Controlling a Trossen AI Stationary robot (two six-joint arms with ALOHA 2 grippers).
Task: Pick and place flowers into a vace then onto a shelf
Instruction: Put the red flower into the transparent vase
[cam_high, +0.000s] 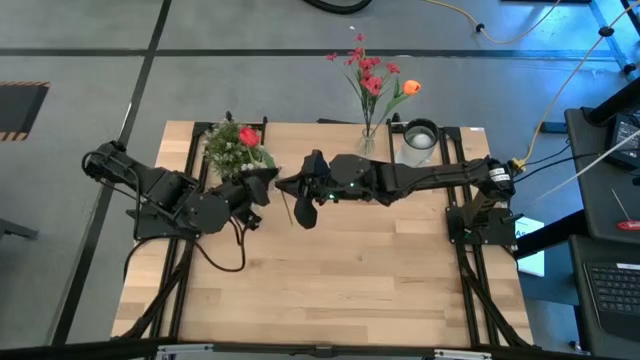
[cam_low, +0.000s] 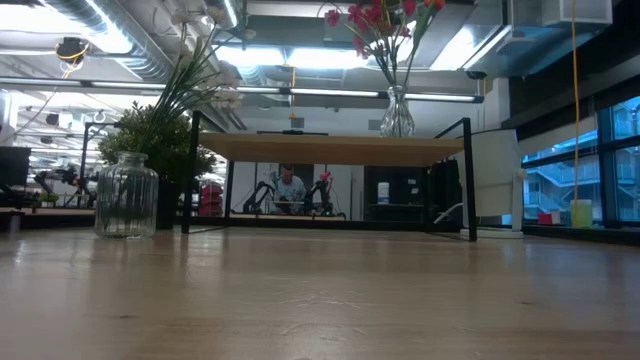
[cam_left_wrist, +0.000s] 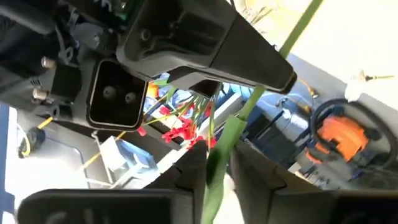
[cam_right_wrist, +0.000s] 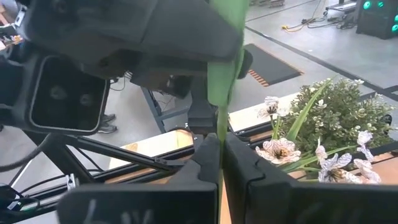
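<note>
A red tulip (cam_high: 250, 137) on a long green stem (cam_high: 291, 212) is held up between both grippers over the table's middle, beside the bushy potted plant (cam_high: 228, 148). My left gripper (cam_high: 266, 187) and my right gripper (cam_high: 297, 190) meet tip to tip, only the right one shut on that stem. A clear vase (cam_high: 368, 142) with a red spray (cam_high: 366, 70) and an orange tulip (cam_high: 411, 88) stands on the shelf (cam_low: 330, 148). The low view shows neither gripper. My left gripper is opening, with the tulip's green stem and leaf (cam_left_wrist: 217, 155) between its two fingers (cam_left_wrist: 255, 174), which lie across the stem. The stem runs on past the fingers toward the right gripper, lifted clear of the table. My right gripper pinches the same stem (cam_right_wrist: 219, 121) between its two fingers (cam_right_wrist: 205, 162), which lie across it, coming level from the table's right. The stem rises out of the fingers toward the left gripper, clear of the table.
A ribbed glass jar (cam_high: 418, 140) stands beside the potted plant. The potted plant with white blossoms (cam_right_wrist: 336, 124) is close behind the left gripper. Bare wood (cam_high: 340, 280) fills the table's near half. A person (cam_low: 290, 188) shows in the room beyond.
</note>
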